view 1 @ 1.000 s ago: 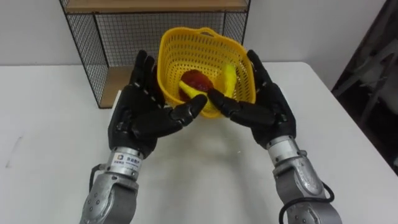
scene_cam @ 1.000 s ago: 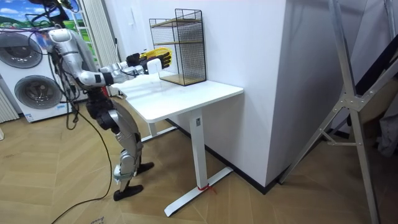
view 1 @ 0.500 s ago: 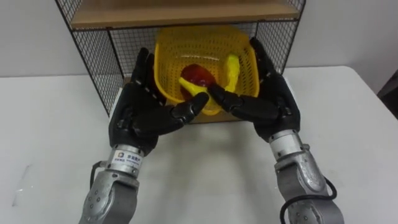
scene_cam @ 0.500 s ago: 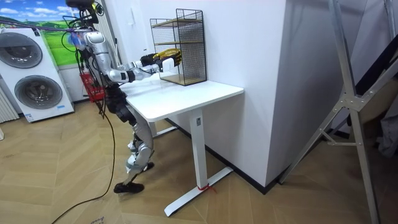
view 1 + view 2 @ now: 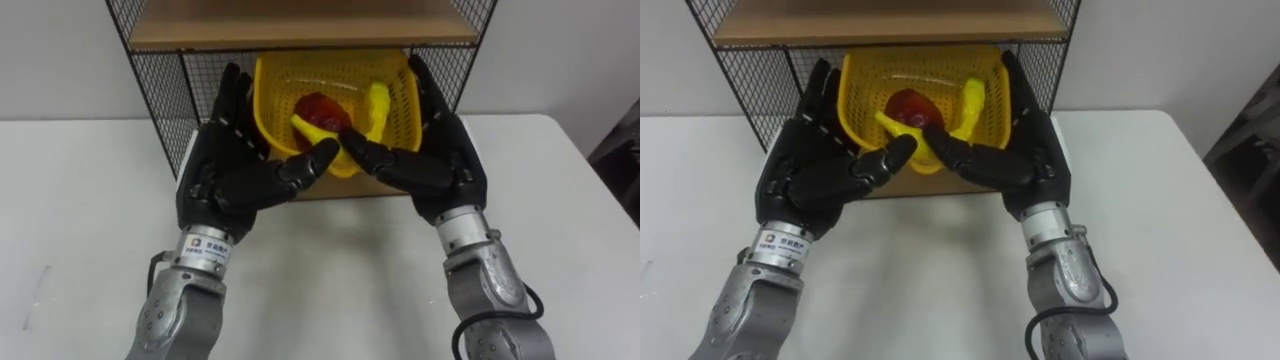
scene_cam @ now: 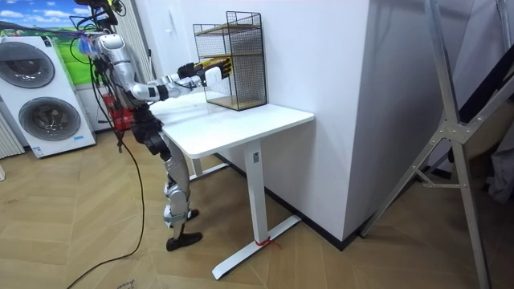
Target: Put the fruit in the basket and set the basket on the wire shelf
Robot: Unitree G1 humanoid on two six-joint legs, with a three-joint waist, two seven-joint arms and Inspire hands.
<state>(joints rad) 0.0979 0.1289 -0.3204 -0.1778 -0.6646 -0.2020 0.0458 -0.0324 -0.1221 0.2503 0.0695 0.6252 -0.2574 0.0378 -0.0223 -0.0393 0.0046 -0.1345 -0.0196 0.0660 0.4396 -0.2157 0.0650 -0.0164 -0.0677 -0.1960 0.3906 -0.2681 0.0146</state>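
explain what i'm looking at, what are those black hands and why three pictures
This is a two-legged humanoid robot. Two pictures come from the camera eyes in its head, looking down at its own arms; the third is from a camera across the room, where it stands at a white table. Its left hand and right hand press flat against the sides of a yellow basket, carrying it. Inside lie a red fruit and a banana. The basket is at the lower opening of a wire shelf on the table.
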